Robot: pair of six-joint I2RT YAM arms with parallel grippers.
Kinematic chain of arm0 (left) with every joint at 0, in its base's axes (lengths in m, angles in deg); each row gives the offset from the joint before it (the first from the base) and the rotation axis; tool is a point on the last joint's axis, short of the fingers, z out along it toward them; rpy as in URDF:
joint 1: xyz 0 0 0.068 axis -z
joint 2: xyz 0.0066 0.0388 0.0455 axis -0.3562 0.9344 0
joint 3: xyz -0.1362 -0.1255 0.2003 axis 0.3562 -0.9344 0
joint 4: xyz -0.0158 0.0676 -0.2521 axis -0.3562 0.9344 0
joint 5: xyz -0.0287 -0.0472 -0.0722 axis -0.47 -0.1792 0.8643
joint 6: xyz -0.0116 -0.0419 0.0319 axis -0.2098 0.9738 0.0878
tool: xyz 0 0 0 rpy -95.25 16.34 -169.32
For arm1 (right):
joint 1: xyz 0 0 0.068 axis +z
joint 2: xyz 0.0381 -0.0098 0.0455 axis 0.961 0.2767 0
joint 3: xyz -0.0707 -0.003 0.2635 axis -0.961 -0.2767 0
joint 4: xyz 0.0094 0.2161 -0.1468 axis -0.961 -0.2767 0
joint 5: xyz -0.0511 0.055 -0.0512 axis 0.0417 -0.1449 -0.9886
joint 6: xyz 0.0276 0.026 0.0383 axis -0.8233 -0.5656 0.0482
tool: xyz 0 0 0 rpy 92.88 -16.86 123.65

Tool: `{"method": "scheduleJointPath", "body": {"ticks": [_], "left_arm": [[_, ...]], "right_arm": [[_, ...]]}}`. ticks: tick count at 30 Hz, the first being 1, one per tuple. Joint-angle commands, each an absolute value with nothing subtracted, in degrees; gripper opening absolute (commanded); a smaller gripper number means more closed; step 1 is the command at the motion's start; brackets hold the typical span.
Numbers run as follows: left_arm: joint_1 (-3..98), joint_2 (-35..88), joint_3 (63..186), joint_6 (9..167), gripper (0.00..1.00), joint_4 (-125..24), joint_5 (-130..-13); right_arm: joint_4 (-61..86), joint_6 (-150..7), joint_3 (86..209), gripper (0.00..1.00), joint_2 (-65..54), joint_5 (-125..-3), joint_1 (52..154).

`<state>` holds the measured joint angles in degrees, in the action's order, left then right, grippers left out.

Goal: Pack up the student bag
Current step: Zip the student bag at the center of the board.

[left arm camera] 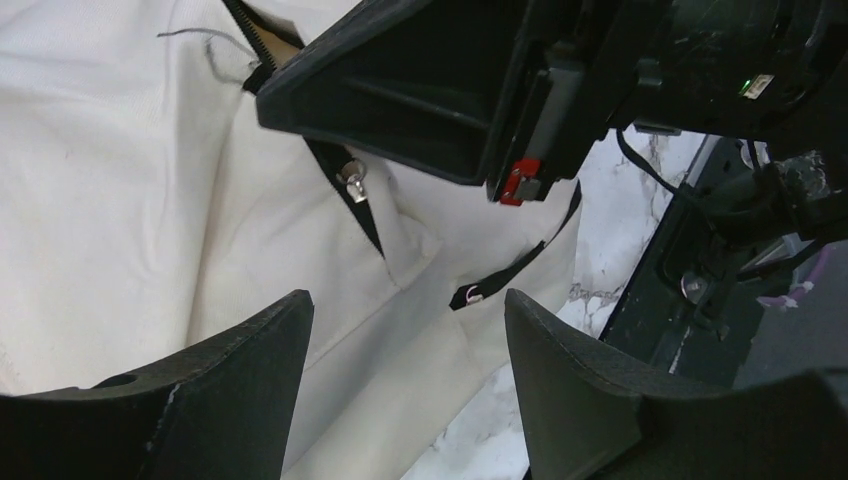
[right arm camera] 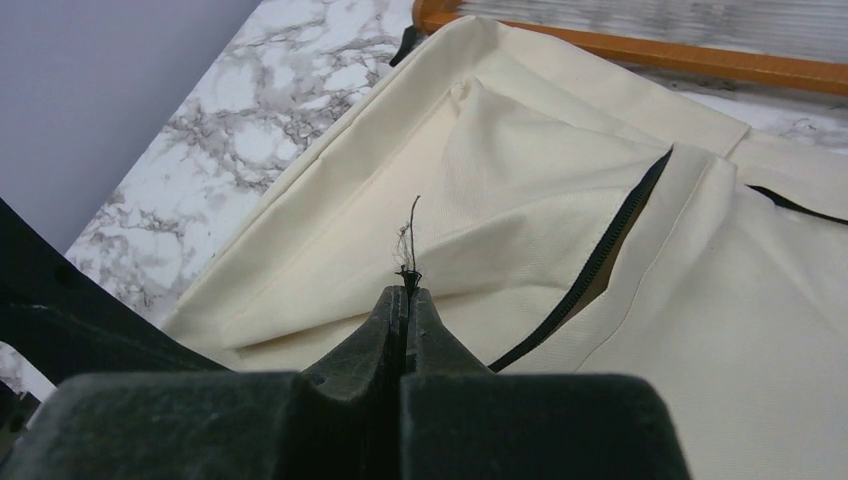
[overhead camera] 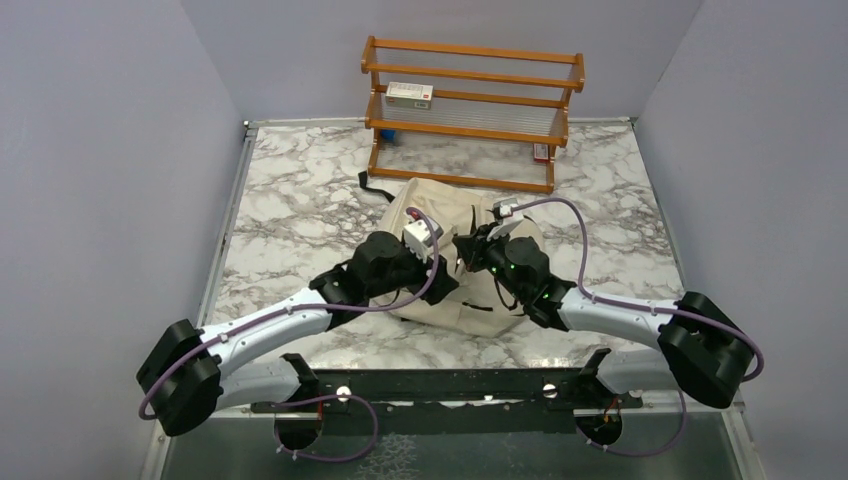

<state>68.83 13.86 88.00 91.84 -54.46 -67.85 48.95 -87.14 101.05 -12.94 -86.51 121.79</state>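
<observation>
The student bag (overhead camera: 452, 212), a cream canvas backpack, lies flat on the marble table under both wrists. My left gripper (left arm camera: 408, 300) hovers open over its middle, with cloth and a black strap end (left arm camera: 470, 294) showing between the fingers and nothing held. A black zipper with a metal pull (left arm camera: 352, 178) runs just beyond. My right gripper (right arm camera: 407, 292) is shut above the bag (right arm camera: 500, 190), and a thin frayed black thread sticks out from its tips. An open zipper (right arm camera: 600, 250) slants to its right. The two grippers (overhead camera: 455, 262) sit close together.
A wooden rack (overhead camera: 470, 125) stands at the back of the table, with a small white box (overhead camera: 409, 95) on its upper shelf and a small item (overhead camera: 541, 152) at its lower right. Grey walls close in both sides. The black base frame (overhead camera: 450, 385) runs along the near edge.
</observation>
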Motion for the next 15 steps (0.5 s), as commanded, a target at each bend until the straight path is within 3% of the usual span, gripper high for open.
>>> {"method": "scheduleJointPath", "body": {"ticks": [1, 15], "left_arm": [[73.29, 16.66, 91.37, 90.18, 0.72, -55.99, -78.70], [79.55, 24.82, 92.87, 92.08, 0.73, -58.11, -98.51]], "right_arm": [[49.28, -90.54, 103.21, 0.01, -15.15, -85.19, 121.24], [47.12, -93.31, 103.07, 0.01, -17.19, -82.47, 121.22]]}}
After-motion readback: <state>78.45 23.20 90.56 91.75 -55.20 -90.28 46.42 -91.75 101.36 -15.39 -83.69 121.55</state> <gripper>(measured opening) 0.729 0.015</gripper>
